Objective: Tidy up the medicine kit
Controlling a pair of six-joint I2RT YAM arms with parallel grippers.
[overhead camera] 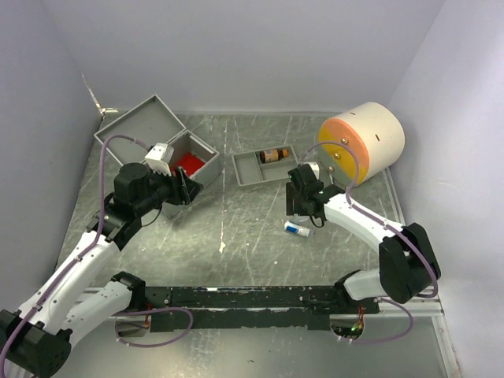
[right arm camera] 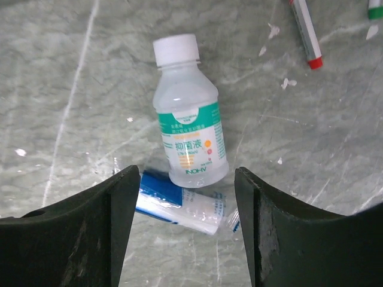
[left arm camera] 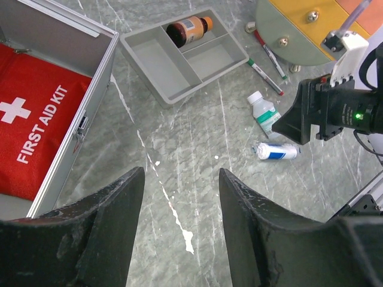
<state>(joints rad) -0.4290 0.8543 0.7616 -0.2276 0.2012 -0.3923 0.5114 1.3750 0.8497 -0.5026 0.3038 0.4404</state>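
Note:
The medicine kit (overhead camera: 150, 126) is a grey metal case at the back left, lid open, with a red first aid pouch (overhead camera: 193, 163) inside; the kit's metal wall (left arm camera: 90, 78) and the pouch (left arm camera: 36, 125) also show in the left wrist view. My left gripper (overhead camera: 187, 189) hovers open beside the case over bare table (left arm camera: 179, 173). My right gripper (overhead camera: 301, 206) (right arm camera: 184, 173) is open above a clear bottle with a green label (right arm camera: 188, 131) (left arm camera: 266, 113) and a white and blue packet (right arm camera: 179, 203) (overhead camera: 297, 228). Both lie on the table between its fingers, ungripped.
A shallow grey divided tray (overhead camera: 264, 168) (left arm camera: 179, 60) holds a brown bottle (overhead camera: 274, 155) (left arm camera: 188, 30). A big cream cylinder with an orange face (overhead camera: 362, 142) lies at the back right. Pens (left arm camera: 266, 69) (right arm camera: 306, 33) lie in front of it. Walls close off three sides.

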